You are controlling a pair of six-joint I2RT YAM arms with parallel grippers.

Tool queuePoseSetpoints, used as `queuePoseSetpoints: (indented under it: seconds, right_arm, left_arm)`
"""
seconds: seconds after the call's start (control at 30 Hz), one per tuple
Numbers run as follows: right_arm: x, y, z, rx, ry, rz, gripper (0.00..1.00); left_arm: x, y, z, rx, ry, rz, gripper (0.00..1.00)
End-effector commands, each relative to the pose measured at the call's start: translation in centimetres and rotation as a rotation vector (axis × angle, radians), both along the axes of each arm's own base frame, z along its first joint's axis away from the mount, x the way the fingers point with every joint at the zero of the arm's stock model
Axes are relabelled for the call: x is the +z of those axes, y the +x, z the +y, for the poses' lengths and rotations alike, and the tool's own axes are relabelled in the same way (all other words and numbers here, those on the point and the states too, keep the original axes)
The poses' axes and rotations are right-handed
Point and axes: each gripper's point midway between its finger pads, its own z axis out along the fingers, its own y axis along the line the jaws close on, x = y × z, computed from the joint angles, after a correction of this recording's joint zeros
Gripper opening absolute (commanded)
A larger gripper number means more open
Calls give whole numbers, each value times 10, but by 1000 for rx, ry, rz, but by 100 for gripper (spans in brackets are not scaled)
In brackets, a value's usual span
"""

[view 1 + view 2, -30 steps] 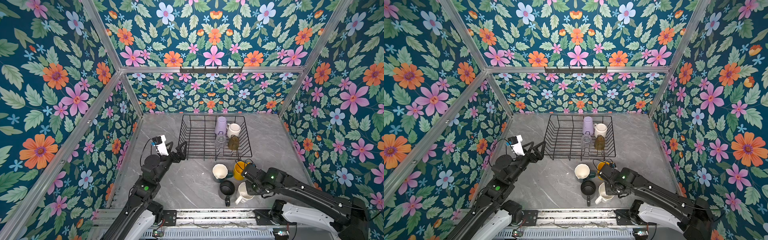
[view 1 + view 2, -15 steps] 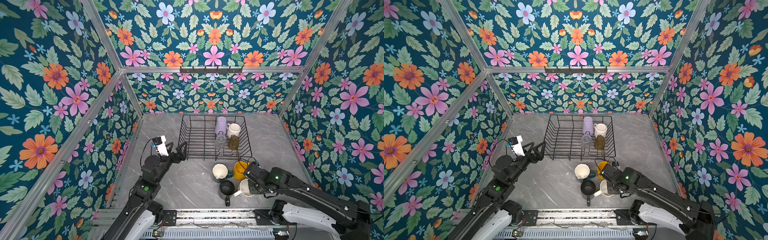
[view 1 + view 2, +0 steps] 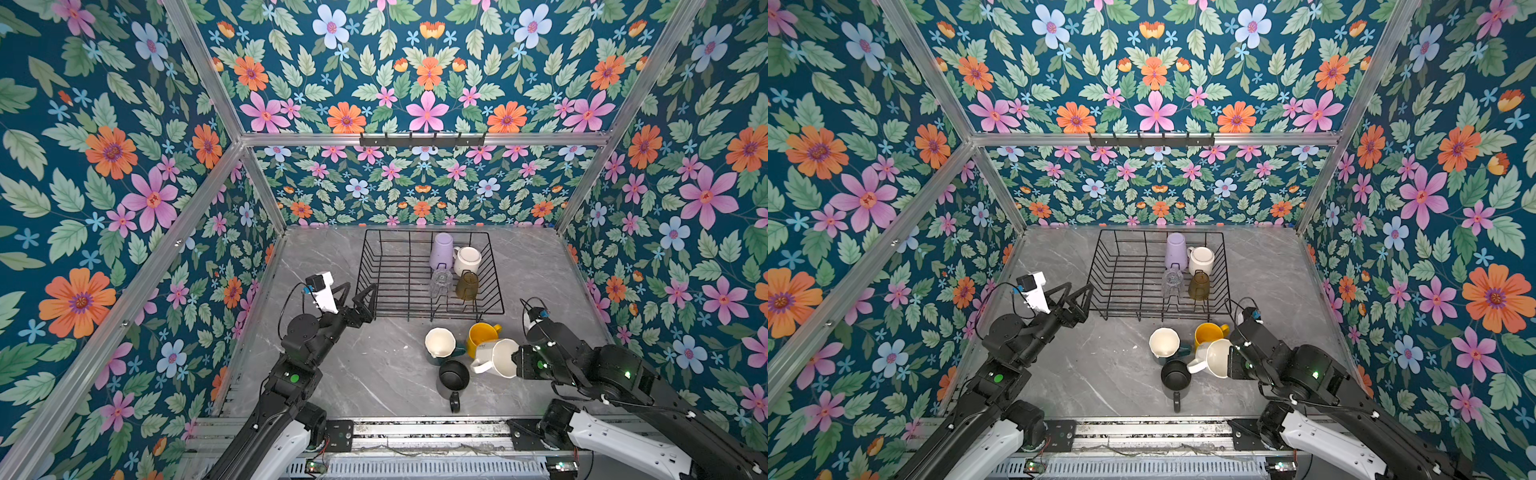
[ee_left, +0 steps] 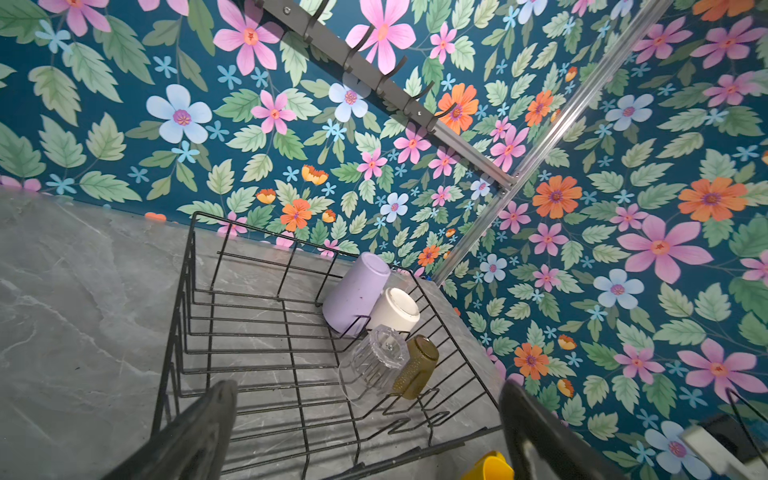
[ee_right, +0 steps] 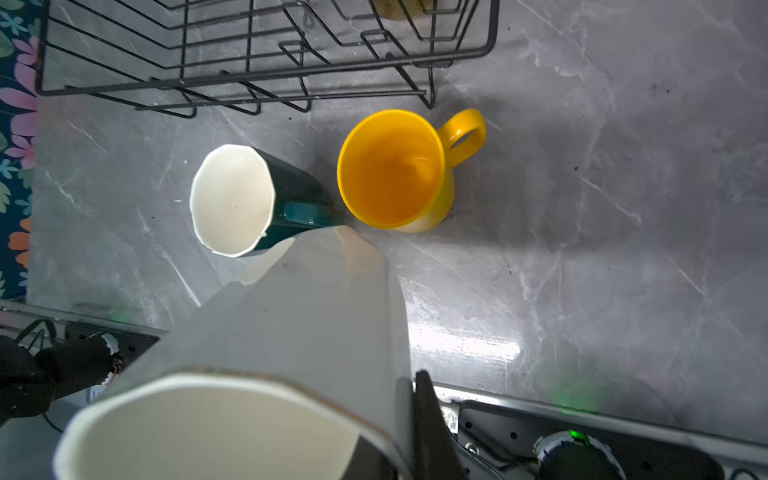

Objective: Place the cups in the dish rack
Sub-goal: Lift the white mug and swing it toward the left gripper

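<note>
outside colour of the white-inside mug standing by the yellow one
It is a dark green mug, clearest in the right wrist view.

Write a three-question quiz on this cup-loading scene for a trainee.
1. How many cups sit inside the dish rack?
2. True or false: the left gripper is open and holds nothing.
3. Which cup is the right gripper shut on?
A. the black mug
B. the faceted white mug
C. the yellow mug

Key:
1. Four: lavender tumbler, upturned white mug, clear glass, olive glass.
2. True.
3. B.
</note>
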Motion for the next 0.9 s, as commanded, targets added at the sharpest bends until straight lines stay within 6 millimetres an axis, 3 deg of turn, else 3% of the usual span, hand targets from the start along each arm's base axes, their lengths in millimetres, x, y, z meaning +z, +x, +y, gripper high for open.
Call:
queuePoseSetpoints:
  seconds: [0.0, 0.23, 0.43, 0.87]
  right_arm:
    - [32, 19, 40, 91, 222, -83, 0]
    - [74, 55, 77, 174, 549, -126, 0]
    - [105, 86, 92, 231, 739, -143, 0]
    - [145, 126, 122, 375, 928, -131, 0]
  left_arm:
    - [27, -12, -12, -92, -27, -130, 100]
    - [40, -32, -31, -242, -26, -250, 99]
    - [46, -50, -47, -371, -9, -343, 99]
    - [46, -72, -73, -595, 56, -398, 99]
